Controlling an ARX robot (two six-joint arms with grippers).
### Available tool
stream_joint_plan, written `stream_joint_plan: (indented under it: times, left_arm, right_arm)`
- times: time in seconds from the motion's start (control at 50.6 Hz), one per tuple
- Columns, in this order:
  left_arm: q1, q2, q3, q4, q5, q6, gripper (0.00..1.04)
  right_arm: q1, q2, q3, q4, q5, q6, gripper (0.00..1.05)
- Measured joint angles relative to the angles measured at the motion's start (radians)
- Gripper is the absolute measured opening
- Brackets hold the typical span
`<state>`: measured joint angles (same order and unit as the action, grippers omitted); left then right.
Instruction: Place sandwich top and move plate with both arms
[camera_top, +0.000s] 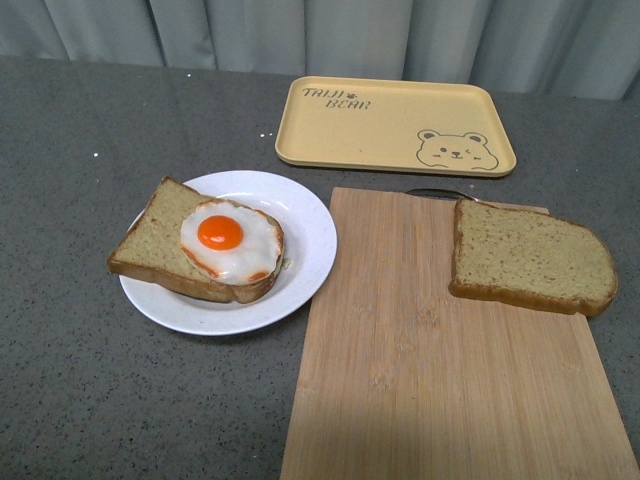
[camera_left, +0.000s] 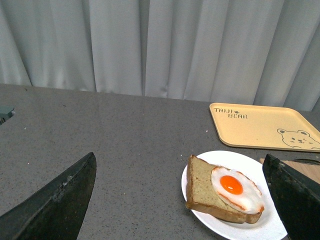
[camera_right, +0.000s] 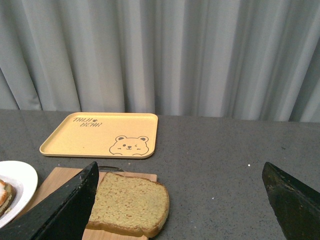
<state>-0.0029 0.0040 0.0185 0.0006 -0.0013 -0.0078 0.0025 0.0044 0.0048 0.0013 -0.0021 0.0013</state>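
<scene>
A grey speckled desk (camera_top: 80, 380) carries everything, with a pale pleated curtain (camera_top: 300, 30) hanging behind it. One bamboo cutting board (camera_top: 420, 380) lies on the near right of the desk. Beyond the board sits one rectangular yellow tray (camera_top: 400, 140). It bears a winking bear's face and two printed words: the second reads "BEAR", and the first begins "TA" but is not sharp enough to read in full.

One round white plate (camera_top: 305, 235) sits left of the board, with its rim meeting the board's left edge.

There are two bread slices. One slice (camera_top: 160, 230) lies on the plate under a single fried egg (camera_top: 230, 240) with an orange yolk. The sandwich top (camera_top: 530, 260), bare of topping, rests flat on the far right part of the board. Its rounded edge points right and overhangs the board's right side.

The front view shows no arm. In the right wrist view the right claw (camera_right: 180, 164) is released, its two dark fingers (camera_right: 65, 210) spread wide. The sandwich top lies ahead of that claw, untouched, partly behind one finger.

The left claw (camera_left: 178, 156) is likewise spread wide and grasps nothing. The plate and its egg slice lie ahead of it, nearer one finger.
</scene>
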Motion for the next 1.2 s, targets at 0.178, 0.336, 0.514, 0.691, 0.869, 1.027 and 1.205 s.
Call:
stream_joint_plan:
  times: [0.178, 0.336, 0.514, 0.691, 0.869, 1.027, 1.205]
  left_arm:
    - [0.000, 0.000, 0.000, 0.000, -0.001, 0.000, 0.98]
    - [0.000, 0.000, 0.000, 0.000, 0.001, 0.000, 0.98]
    - [0.000, 0.000, 0.000, 0.000, 0.000, 0.000, 0.98]
    - [0.000, 0.000, 0.000, 0.000, 0.001, 0.000, 0.98]
    - [0.000, 0.000, 0.000, 0.000, 0.001, 0.000, 0.98]
    - [0.000, 0.000, 0.000, 0.000, 0.001, 0.000, 0.98]
    - [0.000, 0.000, 0.000, 0.000, 0.001, 0.000, 0.98]
  right_arm:
    - [0.087, 0.163, 0.008, 0.099, 0.443, -0.217, 0.95]
    - [-0.110, 0.647, 0.077, 0.326, 0.248, -0.238, 0.95]
    - [-0.174, 1.109, 0.230, 0.404, 0.075, -0.117, 0.95]
    - [-0.189, 1.460, 0.399, 0.337, -0.072, 0.001, 0.95]
    - [-0.203, 1.643, 0.528, 0.278, -0.198, 0.085, 0.95]
    - [-0.207, 1.748, 0.625, 0.253, -0.283, 0.151, 0.95]
    - [-0.195, 1.871, 0.752, 0.171, -0.341, 0.207, 0.95]
